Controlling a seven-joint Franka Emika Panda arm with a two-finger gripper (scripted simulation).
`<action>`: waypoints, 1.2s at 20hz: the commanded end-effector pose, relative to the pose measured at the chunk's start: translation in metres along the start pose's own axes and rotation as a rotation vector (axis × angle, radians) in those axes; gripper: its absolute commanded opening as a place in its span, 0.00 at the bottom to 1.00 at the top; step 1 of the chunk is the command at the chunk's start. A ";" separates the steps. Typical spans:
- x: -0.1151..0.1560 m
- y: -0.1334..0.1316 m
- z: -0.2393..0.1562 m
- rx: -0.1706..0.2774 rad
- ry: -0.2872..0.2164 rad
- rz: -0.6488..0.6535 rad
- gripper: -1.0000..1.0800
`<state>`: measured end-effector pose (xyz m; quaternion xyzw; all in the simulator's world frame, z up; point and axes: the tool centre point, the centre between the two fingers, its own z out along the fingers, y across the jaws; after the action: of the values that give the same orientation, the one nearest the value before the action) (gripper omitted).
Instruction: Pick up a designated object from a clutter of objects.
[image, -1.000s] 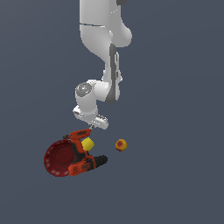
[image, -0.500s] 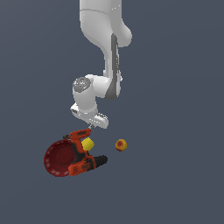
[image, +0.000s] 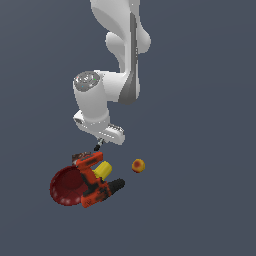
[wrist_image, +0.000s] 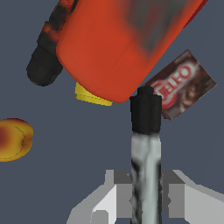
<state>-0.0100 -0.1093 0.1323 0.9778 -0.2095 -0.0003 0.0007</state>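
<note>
We see the gripper (image: 98, 145) hanging just above the clutter, and its fingers look closed on a marker between them. In the wrist view the narrow marker with a black tip (wrist_image: 145, 114) shows between the fingers. Directly below the gripper lies the orange-red power drill (image: 93, 182), with its black chuck (image: 117, 186) pointing away from the gripper toward the exterior view's right. The dark red bowl (image: 65, 187) touches the drill on the exterior view's left. The small yellow piece (image: 102, 170) lies against the drill, partly under it. A brown box (wrist_image: 184, 89) with white letters sits just beside the marker's tip. A small orange ball (image: 138, 165) rests apart from the pile.
</note>
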 end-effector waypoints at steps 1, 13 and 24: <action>0.009 -0.006 -0.023 -0.001 0.000 0.000 0.00; 0.054 -0.034 -0.131 -0.001 0.001 0.001 0.00; 0.089 -0.055 -0.208 0.000 0.001 0.000 0.00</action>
<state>0.0886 -0.0961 0.3306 0.9778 -0.2093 0.0002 0.0008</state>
